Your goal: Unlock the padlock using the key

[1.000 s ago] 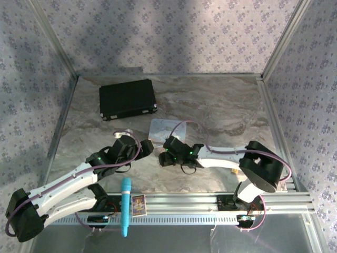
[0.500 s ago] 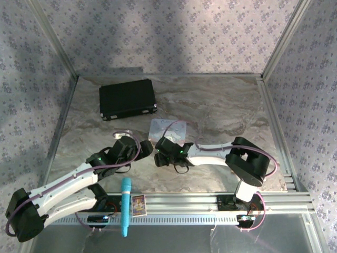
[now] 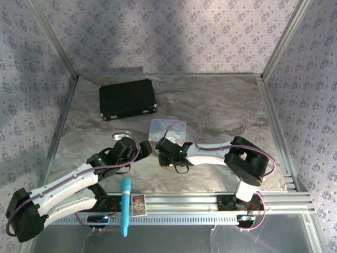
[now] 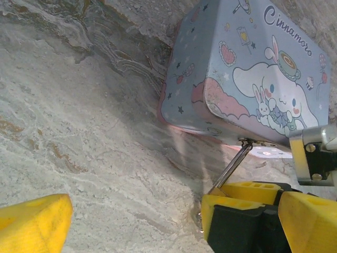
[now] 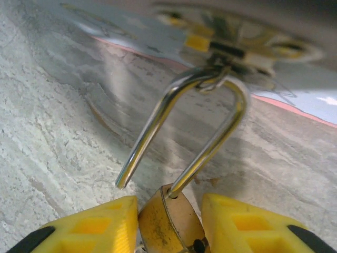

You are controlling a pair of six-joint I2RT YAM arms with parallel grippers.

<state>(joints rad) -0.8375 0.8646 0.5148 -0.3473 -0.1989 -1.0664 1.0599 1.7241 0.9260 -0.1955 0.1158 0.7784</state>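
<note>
The brass padlock (image 5: 168, 224) hangs by its thin shackle (image 5: 158, 126) from the latch (image 5: 224, 50) of a pastel cartoon tin (image 4: 253, 68). The shackle's left end is free of the body. My right gripper (image 5: 169, 206) is shut on the padlock body, a yellow fingertip (image 5: 105, 221) on each side. From above, the right gripper (image 3: 167, 151) sits at the tin's (image 3: 169, 128) near edge. My left gripper (image 4: 168, 226) is open just left of it, well above the table, nothing between its fingers (image 4: 31, 221). In the left wrist view the shackle (image 4: 231, 167) slants down into the right gripper's fingers. The key is hidden.
A black case (image 3: 128, 98) lies at the back left. A blue pen-shaped stick (image 3: 126, 206) and a small card (image 3: 138, 204) rest on the front metal rail (image 3: 210, 200). Metal frame posts and patterned walls close in the marble table (image 3: 221, 105).
My right gripper's jaws have narrowed onto the padlock. The left arm has stayed where it was.
</note>
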